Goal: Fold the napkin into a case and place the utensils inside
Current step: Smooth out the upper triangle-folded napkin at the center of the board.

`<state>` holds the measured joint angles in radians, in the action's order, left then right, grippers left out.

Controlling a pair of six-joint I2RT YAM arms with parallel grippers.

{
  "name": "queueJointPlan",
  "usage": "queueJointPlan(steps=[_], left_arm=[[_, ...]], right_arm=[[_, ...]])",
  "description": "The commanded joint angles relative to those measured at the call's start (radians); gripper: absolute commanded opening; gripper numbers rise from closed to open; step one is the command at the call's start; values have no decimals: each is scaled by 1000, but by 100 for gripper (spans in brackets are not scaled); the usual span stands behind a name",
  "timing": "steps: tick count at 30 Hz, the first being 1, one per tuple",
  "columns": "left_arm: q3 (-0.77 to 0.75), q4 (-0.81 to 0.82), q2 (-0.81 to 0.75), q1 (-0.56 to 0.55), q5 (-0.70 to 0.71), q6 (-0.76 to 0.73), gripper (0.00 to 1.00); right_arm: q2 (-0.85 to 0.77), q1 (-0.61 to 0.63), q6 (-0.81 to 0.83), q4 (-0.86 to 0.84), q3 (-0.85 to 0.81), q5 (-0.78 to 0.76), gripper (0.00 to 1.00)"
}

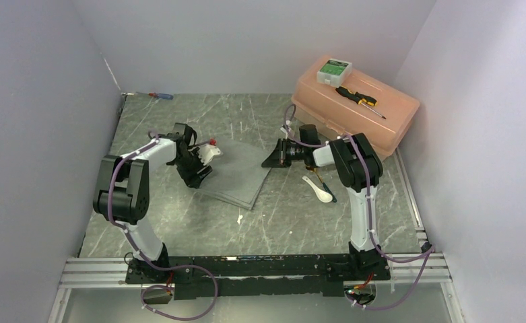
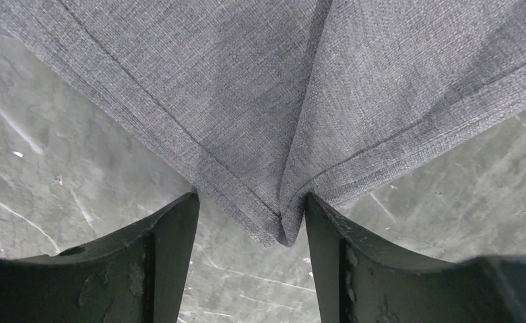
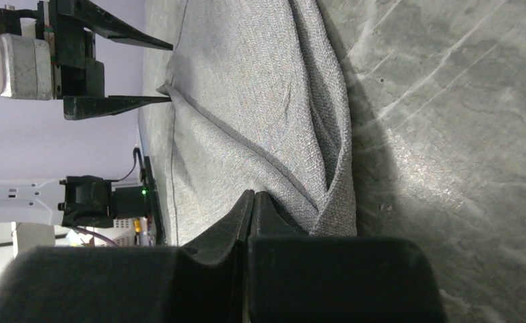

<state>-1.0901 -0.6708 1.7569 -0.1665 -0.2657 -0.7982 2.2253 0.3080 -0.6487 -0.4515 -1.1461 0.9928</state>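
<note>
Grey napkin (image 1: 236, 173) in mid-table (image 1: 179, 222), between the two arms: a plain woven cloth, folded, its layers showing as stacked edges along the near-right side. From above it reads roughly square and sits diamond-wise, skewed to the table edges. One corner points at the near edge, another at the right gripper (image 1: 268, 161), and the left gripper (image 1: 203, 176) is over its left corner.

Down to the left wrist camera, which shows what the overhead cannot. A hemmed corner of the napkin (image 2: 260, 101) pokes between the left gripper (image 2: 250, 196) fingers, a crease running up from its tip. Those fingers stand spread, with the cloth against the right one and bare table showing beside the left.

The right wrist view looks across the napkin (image 3: 246, 101), and here is a raised fold bulging along the near side. The right gripper (image 3: 252, 195) has its fingers pressed together right at the cloth's edge — whether a layer is actually caught between them I can't make out. Across the cloth, the left gripper (image 3: 172, 73) shows again, tips apart at the far corner.

The white spoon (image 1: 320, 190) lies on the table just right of the napkin, apart from it.
</note>
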Motion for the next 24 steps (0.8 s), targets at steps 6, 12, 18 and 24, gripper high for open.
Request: queueJointPlan(steps=[6,12,18,24], left_arm=[[-7,31,-33,-7,-27,33,68],[-95,-65,-92,0,-109,97,73],[-153,-143,-179,32,-165,122,80],[-195,-148,-275,156,-283,91,86]], right_arm=[[-303,83,279,200,23,-239,34],[-545,327,587,386,106,-613,58],[-703,529,739,445,219,-980,100],[-736,533,732,375,288,-1116,100]])
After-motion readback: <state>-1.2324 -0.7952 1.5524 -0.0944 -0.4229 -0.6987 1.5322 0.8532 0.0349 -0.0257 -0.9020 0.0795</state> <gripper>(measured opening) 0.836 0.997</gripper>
